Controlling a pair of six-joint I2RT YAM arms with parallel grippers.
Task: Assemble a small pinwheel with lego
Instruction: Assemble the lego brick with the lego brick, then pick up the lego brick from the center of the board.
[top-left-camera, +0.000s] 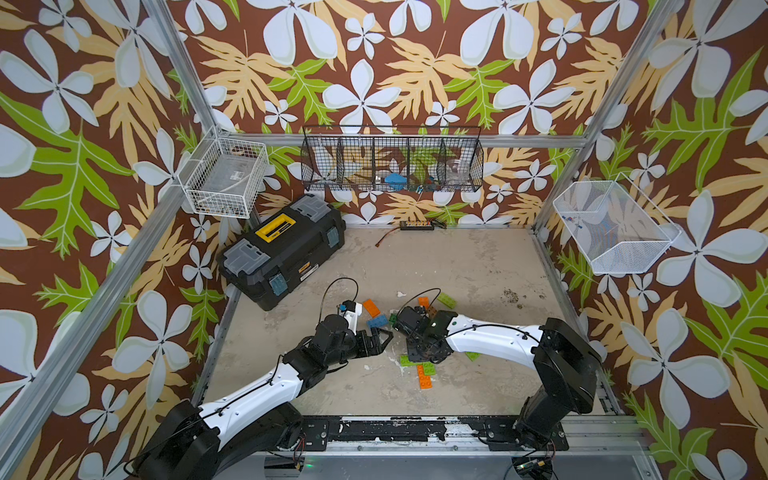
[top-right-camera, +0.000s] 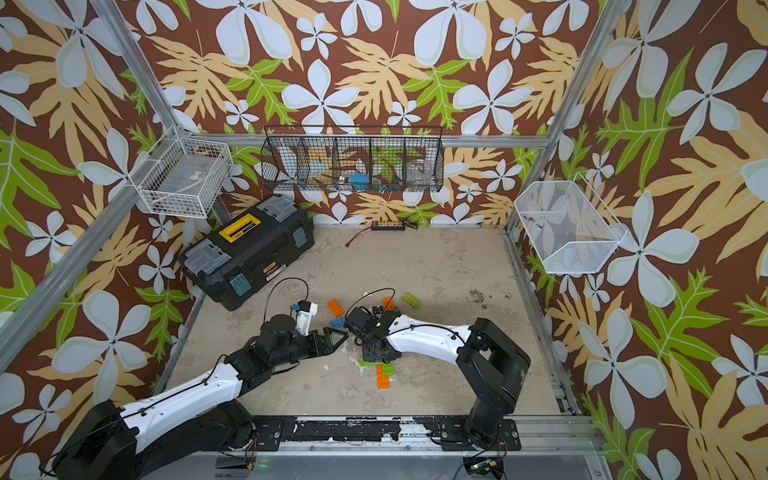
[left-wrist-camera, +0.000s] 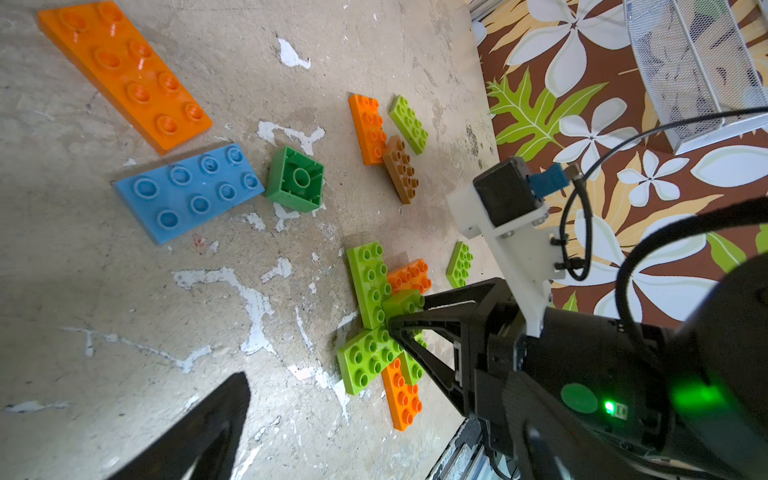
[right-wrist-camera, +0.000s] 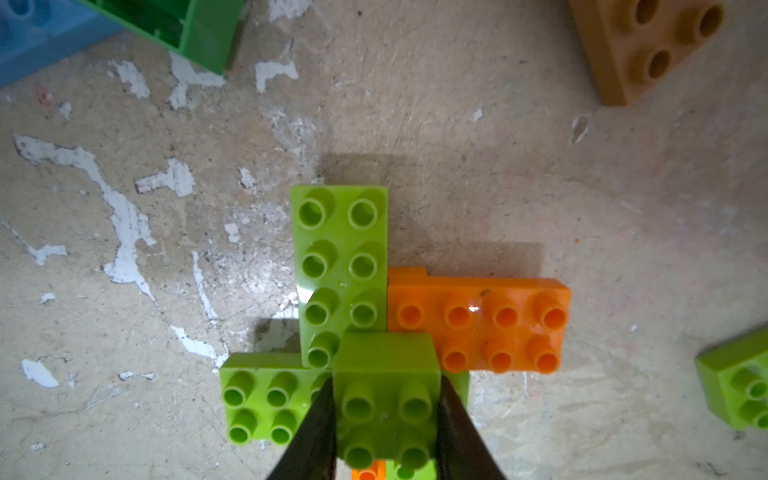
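In both top views the right arm hides the lime square brick and most of the pinwheel

This is a robot test cell in a lab. An aluminium frame boxes in a scuffed, paint-chipped surface, and its walls carry bold flowered wallpaper. Two white-and-black arms are bolted to a front rail. Wire baskets hang above a black toolbox.
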